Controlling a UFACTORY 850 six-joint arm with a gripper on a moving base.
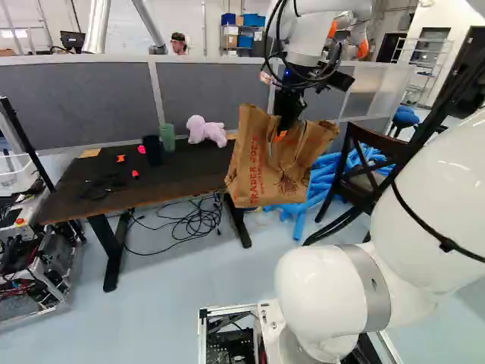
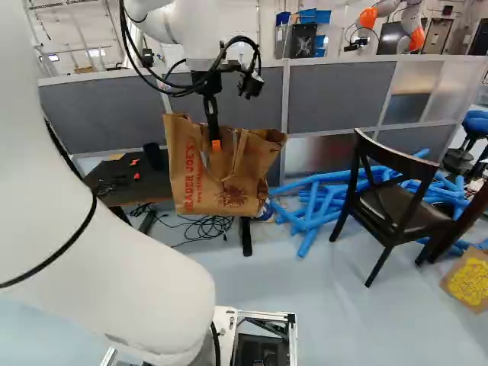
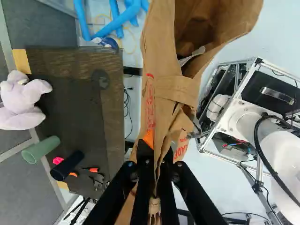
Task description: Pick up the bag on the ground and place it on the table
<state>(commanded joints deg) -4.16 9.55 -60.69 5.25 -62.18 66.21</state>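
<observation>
Bag point(image 1: 248, 176) of brown paper hangs clear of the floor point(image 1: 197, 265) in the left base view, the table point(image 1: 114, 196) at its nine o'clock. In the right base view it looks light, soft and tearable; best held by both handles point(image 2: 241, 152). In the wrist view the gripper point(image 3: 157, 154) pinches bunched paper; the mouth gapes at one o'clock, twelve being ahead; contents unclear.

In the left base view, a lilac stuffed toy point(image 1: 204, 130) sits upper centre, near a green cylinder point(image 1: 167, 137); black cables point(image 1: 195, 227) lie mid-frame. In the right base view, blue foam tubes point(image 2: 316, 210) lie behind a wooden chair point(image 2: 406, 217) at centre right, a cardboard box point(image 2: 469, 282) lower right.
</observation>
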